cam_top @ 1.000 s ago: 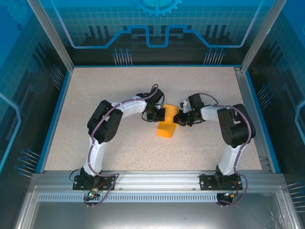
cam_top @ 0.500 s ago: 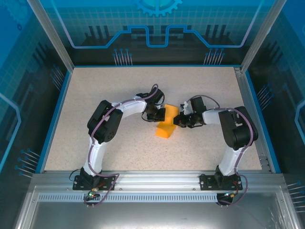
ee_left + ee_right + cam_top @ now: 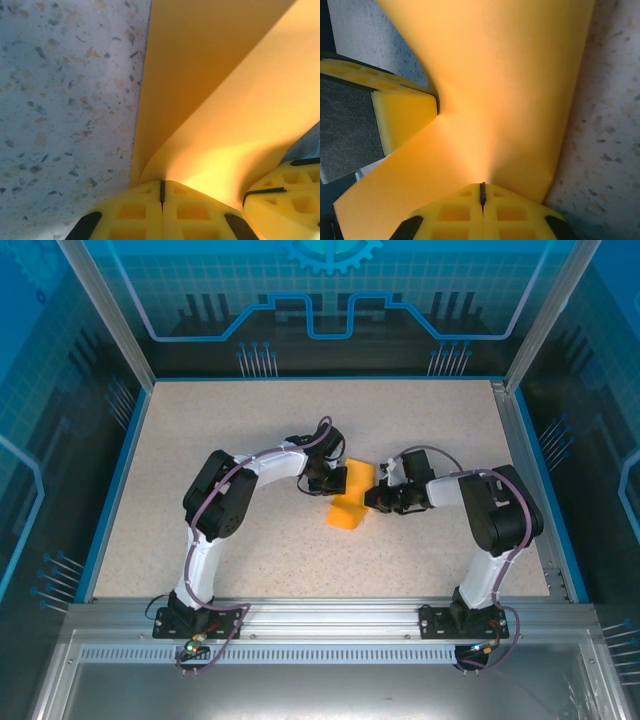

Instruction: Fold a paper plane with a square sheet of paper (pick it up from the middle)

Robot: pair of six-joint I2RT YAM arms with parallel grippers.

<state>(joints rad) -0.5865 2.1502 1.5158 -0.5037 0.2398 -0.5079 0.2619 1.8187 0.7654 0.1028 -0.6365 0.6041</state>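
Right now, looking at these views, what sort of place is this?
Probably an enclosed robot work cell in a lab or demo booth: a speckled table with a blue edge, an aluminium frame holding blue printed panels, and the left arm and right arm bolted to the near rail.

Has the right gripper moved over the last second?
Yes. Seen from above, the right gripper has drifted slightly toward the front rail, while shut on the square sheet of paper.
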